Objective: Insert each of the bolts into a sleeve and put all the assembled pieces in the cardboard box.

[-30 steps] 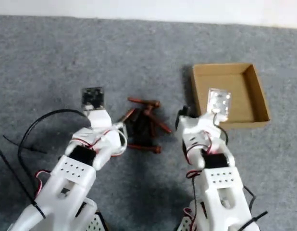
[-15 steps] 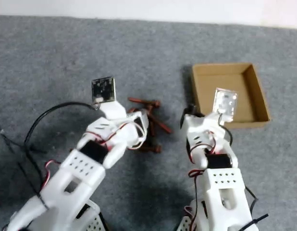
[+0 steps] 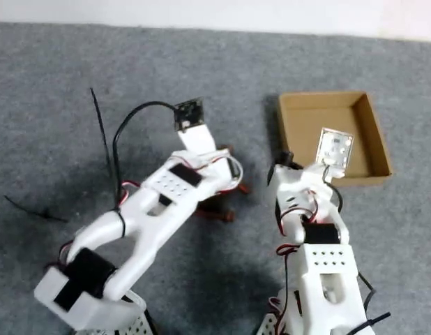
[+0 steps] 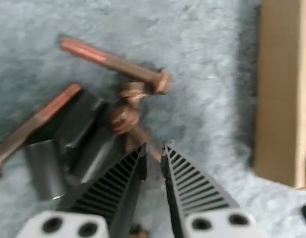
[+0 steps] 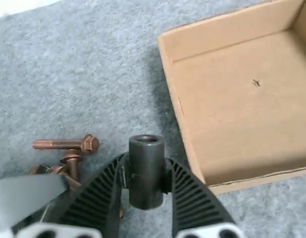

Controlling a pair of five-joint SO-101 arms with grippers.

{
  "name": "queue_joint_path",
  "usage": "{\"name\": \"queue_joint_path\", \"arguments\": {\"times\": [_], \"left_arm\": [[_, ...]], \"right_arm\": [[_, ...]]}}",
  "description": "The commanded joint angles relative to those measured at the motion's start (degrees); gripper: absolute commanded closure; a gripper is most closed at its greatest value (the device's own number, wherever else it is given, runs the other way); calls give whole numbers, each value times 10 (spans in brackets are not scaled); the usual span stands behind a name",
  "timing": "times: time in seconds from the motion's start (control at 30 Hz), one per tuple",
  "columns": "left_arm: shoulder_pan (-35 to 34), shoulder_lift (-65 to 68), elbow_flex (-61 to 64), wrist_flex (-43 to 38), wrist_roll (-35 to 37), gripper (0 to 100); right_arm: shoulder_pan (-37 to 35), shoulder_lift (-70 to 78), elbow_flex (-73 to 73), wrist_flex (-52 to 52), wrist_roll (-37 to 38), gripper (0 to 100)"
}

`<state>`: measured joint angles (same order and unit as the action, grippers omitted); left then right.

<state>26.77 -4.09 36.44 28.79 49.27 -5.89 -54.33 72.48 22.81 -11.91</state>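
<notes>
R gripper (image 5: pixel 144 166) clamps a dark sleeve (image 5: pixel 146 148), jaws closed round its middle, open end poking past the tips. It sits just off the cardboard box (image 5: pixel 232 29), by the box's 8 o'clock corner. L gripper (image 4: pixel 153 151) hangs over the bolts (image 4: pixel 116 62), jaws a crack apart, nothing gripped; one bolt shank runs under the tips. Loose sleeves (image 4: pixel 41 166) lie among the bolts. Box is approx 2 o'clock from the pile, on grey carpet (image 3: pixel 62 70).

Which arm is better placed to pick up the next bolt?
Left. The left gripper hangs over the pile of copper-coloured metal bolts, jaws slightly apart and empty; the right gripper holds a dark cylindrical metal sleeve.
</notes>
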Motion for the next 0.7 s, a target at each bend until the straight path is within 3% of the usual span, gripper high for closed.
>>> {"name": "queue_joint_path", "arguments": {"times": [0.0,0.67], "left_arm": [[22,16,-62,1,27,933],[-17,55,-65,31,59,932]], "right_arm": [[7,-15,-9,-44,2,995],[8,-15,-6,-58,2,995]]}}
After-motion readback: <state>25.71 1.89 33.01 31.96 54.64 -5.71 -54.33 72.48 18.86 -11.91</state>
